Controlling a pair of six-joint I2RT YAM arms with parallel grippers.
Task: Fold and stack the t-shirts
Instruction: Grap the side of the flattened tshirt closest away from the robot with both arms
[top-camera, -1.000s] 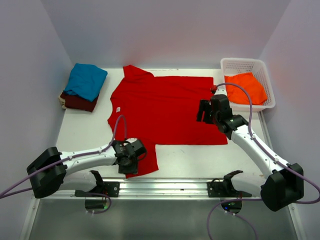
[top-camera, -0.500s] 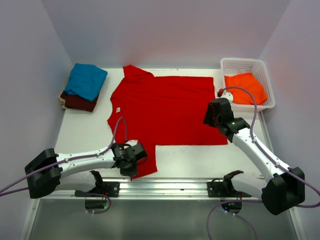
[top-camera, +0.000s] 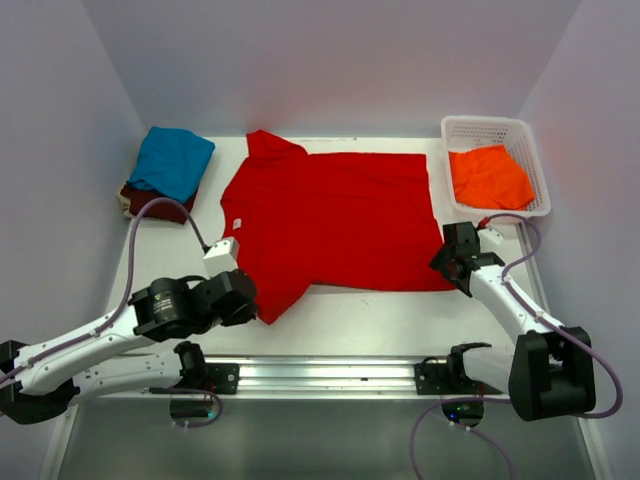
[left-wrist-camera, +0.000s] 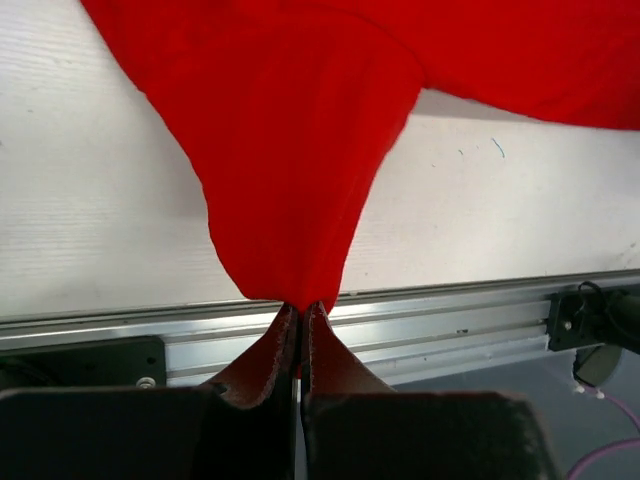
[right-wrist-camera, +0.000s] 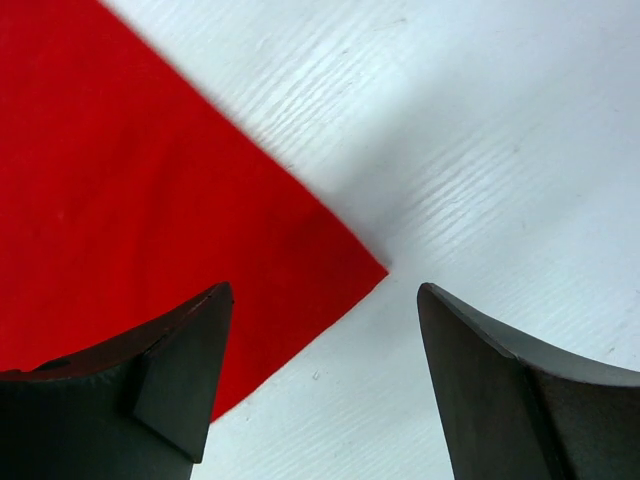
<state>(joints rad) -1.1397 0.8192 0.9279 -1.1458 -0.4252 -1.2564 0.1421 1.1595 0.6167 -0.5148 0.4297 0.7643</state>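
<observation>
A bright red t-shirt (top-camera: 330, 215) lies spread across the middle of the table. My left gripper (top-camera: 255, 308) is shut on the tip of its near left sleeve, and the left wrist view shows the cloth (left-wrist-camera: 300, 150) pinched between the closed fingertips (left-wrist-camera: 300, 306) and hanging taut. My right gripper (top-camera: 452, 268) stands wide open over the near right hem corner (right-wrist-camera: 372, 268), one finger over the cloth (right-wrist-camera: 130, 190), the other over bare table. A folded teal t-shirt (top-camera: 172, 160) rests on a folded maroon one (top-camera: 155, 205) at the back left. An orange t-shirt (top-camera: 488, 177) sits in the basket.
The white lattice basket (top-camera: 532, 150) stands at the back right corner. A metal rail (top-camera: 330, 372) runs along the near edge with both arm bases on it. White walls close in the left, back and right sides.
My left gripper has closed on the near sleeve and drawn it left and up. My right gripper has slid from the shirt's right edge down to the near right corner and opened wide.
</observation>
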